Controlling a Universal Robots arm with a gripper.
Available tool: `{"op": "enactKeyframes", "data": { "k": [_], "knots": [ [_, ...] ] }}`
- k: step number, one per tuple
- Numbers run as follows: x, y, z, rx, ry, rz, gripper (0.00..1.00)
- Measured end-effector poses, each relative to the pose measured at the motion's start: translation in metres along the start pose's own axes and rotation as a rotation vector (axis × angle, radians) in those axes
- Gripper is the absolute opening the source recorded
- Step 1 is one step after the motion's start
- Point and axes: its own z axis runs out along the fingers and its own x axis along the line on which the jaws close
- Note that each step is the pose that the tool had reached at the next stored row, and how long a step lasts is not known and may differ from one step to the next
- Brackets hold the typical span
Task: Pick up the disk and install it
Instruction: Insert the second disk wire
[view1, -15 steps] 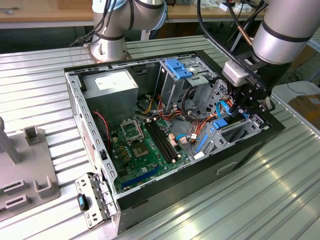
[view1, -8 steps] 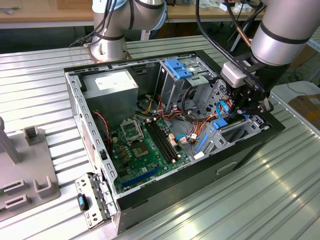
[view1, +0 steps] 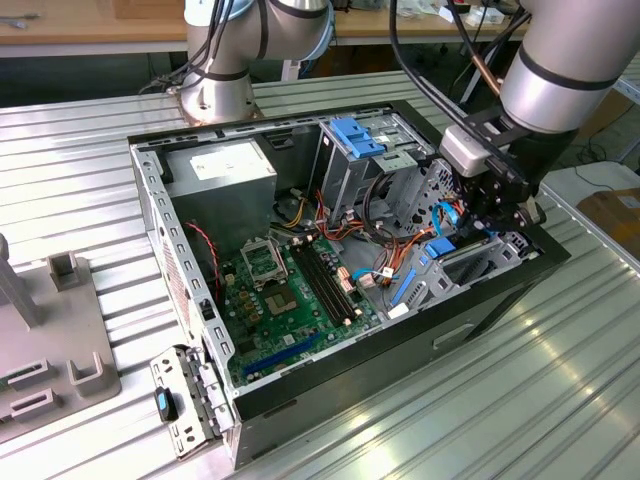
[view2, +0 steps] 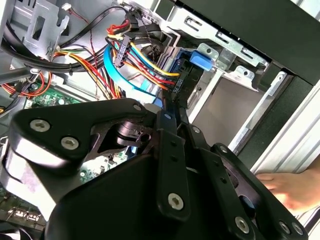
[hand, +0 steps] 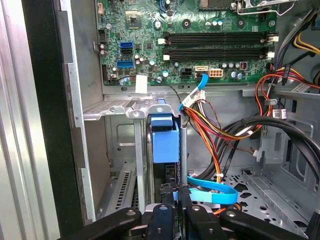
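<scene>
Gripper (hand: 172, 212) reached steeply down into open computer case (view1: 180, 290), fingers nearly closed, pinching edge of disk (hand: 165, 142). Disk stood upright in bay directly beneath fingertips, cables (hand: 220, 125) beside, motherboard (hand: 200, 45) beyond.

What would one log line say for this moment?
gripper: on the blue-framed dark grey disk | disk: upright in silver drive bay | case: open
</scene>
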Motion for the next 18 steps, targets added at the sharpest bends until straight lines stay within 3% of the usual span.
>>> {"op": "enactKeyframes", "data": {
  "k": [16, 18],
  "knots": [
    [0.0000, -0.0005, -0.0024, 0.0002, 0.0005, 0.012, 0.16],
    [0.0000, -0.0004, -0.0022, 0.0001, -0.0029, 0.013, 0.16]
  ]
}}
